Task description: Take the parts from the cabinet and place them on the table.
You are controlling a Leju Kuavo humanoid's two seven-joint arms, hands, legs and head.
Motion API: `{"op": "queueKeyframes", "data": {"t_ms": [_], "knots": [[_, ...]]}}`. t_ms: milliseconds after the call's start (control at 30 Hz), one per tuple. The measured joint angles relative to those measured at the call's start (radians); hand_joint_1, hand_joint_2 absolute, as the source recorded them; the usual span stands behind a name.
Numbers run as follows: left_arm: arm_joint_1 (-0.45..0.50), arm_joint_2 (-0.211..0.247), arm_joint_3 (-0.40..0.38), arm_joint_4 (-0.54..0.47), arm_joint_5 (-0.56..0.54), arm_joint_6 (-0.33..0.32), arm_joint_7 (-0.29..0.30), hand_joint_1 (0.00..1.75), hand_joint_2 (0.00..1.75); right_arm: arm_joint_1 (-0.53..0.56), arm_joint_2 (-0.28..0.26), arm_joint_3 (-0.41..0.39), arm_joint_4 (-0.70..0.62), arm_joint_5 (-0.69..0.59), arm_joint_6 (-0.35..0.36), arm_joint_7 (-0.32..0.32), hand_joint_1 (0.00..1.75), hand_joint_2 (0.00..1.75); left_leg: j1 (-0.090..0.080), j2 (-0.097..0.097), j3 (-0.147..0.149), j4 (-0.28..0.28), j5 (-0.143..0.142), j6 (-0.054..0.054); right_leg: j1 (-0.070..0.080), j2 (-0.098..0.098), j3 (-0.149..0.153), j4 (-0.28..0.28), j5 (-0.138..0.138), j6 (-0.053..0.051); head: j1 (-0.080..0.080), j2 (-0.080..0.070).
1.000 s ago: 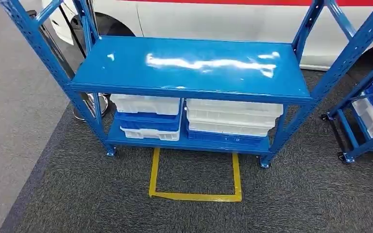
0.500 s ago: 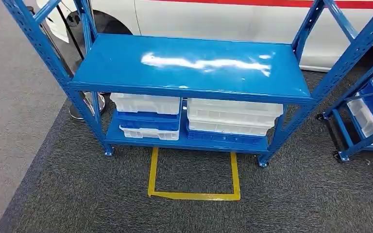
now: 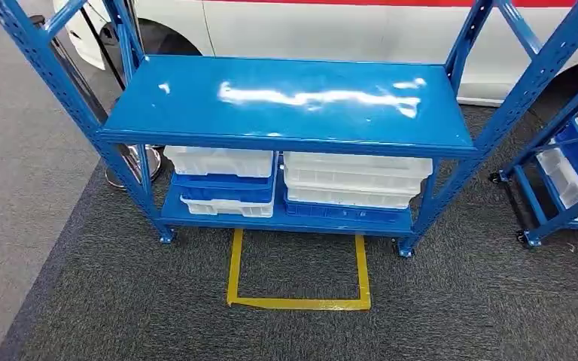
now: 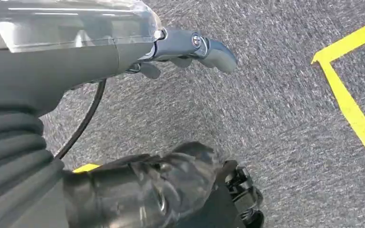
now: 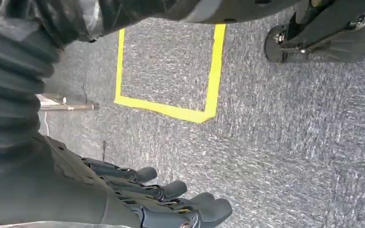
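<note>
Both arms hang low over the carpet: the left robot hand and right robot hand hold nothing, fingers seemingly loosely apart. Past the yellow tape square, 2 stacks of trays sit ahead on the blue rack's bottom shelf, long sides facing the robot.

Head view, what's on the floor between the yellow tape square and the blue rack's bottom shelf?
Only bare grey carpet; the tape stops short of the shelf.

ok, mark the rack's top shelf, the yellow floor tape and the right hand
top shelf (image 3: 286,98), head view, bare middle of the blue surface
yellow floor tape (image 3: 299,304), head view, near strip of the outline
right hand (image 5: 123,190), right wrist view, middle of hand
</note>
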Motion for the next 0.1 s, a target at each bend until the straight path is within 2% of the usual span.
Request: {"op": "queueKeyframes", "data": {"t_ms": [100], "knots": [[0.008,0.008,-0.044,0.0,0.052,-0.014,0.016,0.0,1.75,0.007,-0.01,0.036,-0.002,-0.037,0.016,0.005,0.0,1.75,0.0,0.0,0.0,0.0,-0.001,-0.001,0.0,0.0,0.0,0.0,0.0,0.0,0.0,0.0]]}}
